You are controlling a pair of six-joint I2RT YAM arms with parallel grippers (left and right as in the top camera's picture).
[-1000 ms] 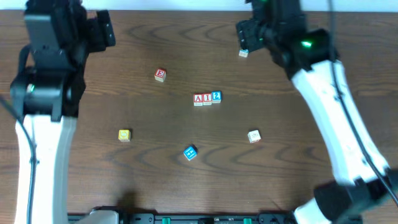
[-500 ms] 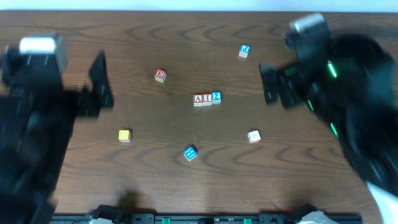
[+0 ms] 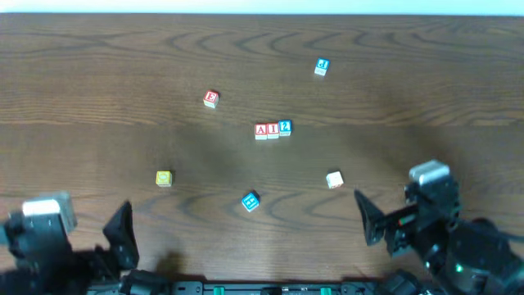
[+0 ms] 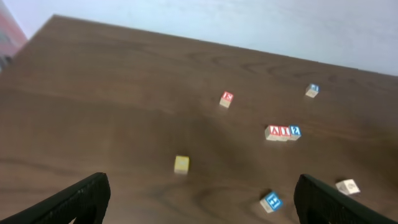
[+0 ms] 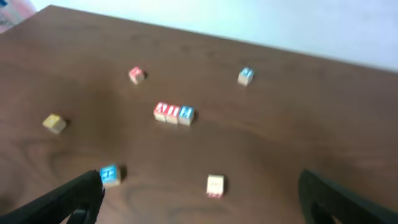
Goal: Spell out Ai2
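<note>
Centrally, wooden cubes A (image 3: pixel 261 130), I (image 3: pixel 273 129), 2 (image 3: pixel 284 127) touch in a row; left tool (image 4: pixel 202 190) and right tool (image 5: pixel 199 186) gape empty

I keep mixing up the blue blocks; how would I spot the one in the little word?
Look near the middle of the wooden table, where three cubes touch in a row. The blue "2" cube is the row's right end in the overhead view, beside the red "I" cube. The far blue cube and the near blue cube each stand alone.
</note>
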